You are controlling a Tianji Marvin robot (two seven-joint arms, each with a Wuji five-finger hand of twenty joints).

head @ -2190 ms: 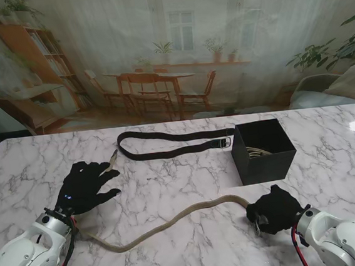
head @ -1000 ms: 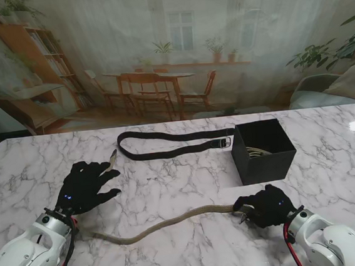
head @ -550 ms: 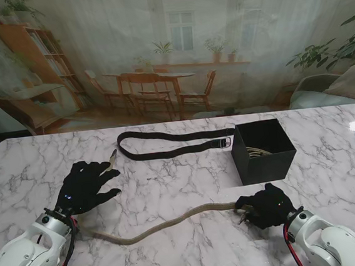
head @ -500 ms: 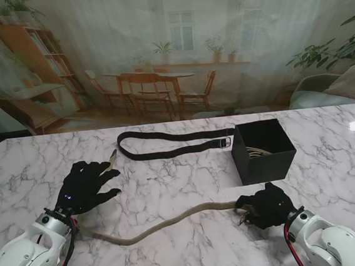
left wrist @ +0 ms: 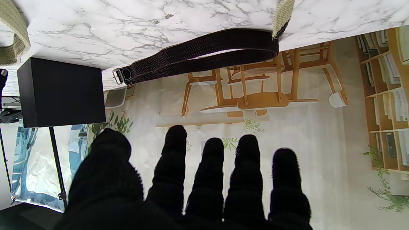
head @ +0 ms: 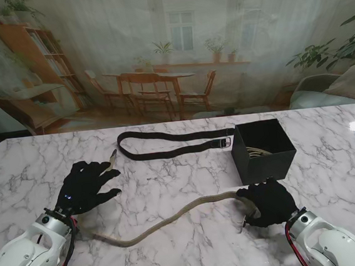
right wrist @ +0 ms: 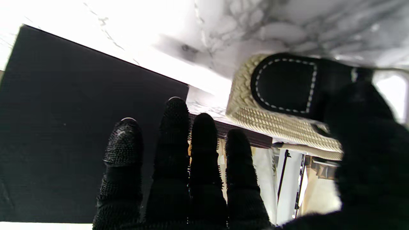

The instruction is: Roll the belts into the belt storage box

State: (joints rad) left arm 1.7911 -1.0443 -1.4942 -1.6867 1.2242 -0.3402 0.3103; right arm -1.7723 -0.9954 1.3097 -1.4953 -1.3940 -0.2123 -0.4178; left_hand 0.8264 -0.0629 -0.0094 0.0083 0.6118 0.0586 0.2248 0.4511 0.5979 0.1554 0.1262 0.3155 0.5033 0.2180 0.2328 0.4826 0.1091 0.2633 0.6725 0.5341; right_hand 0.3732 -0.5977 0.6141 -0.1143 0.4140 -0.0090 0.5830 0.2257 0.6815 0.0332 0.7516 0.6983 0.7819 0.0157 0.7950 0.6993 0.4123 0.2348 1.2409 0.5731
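Note:
A tan woven belt [head: 167, 220] lies across the table in front of me. Its buckle end [right wrist: 284, 84], with a black leather tab, is folded back over the strap. My right hand [head: 269, 203] is partly open around that end just in front of the black storage box [head: 262, 151]; the thumb [right wrist: 361, 134] presses the tab and the fingers [right wrist: 172, 153] reach toward the box wall [right wrist: 80, 121]. A rolled light belt [head: 258, 151] sits inside the box. A black belt [head: 172, 143] lies doubled farther away, also seen in the left wrist view [left wrist: 204, 54]. My left hand [head: 85, 186] rests open, fingers [left wrist: 207, 179] spread.
The marble table [head: 170, 184] carries only the belts and box. A loose strap tip [head: 113, 155] lies beside the black belt's left bend, just beyond my left hand. The box [left wrist: 60, 92] stands right of centre, close to my right hand.
My right hand has moved toward the box, lifting and folding the tan belt's buckle end over; the strap near it now arcs higher. The left hand and black belt stayed put.

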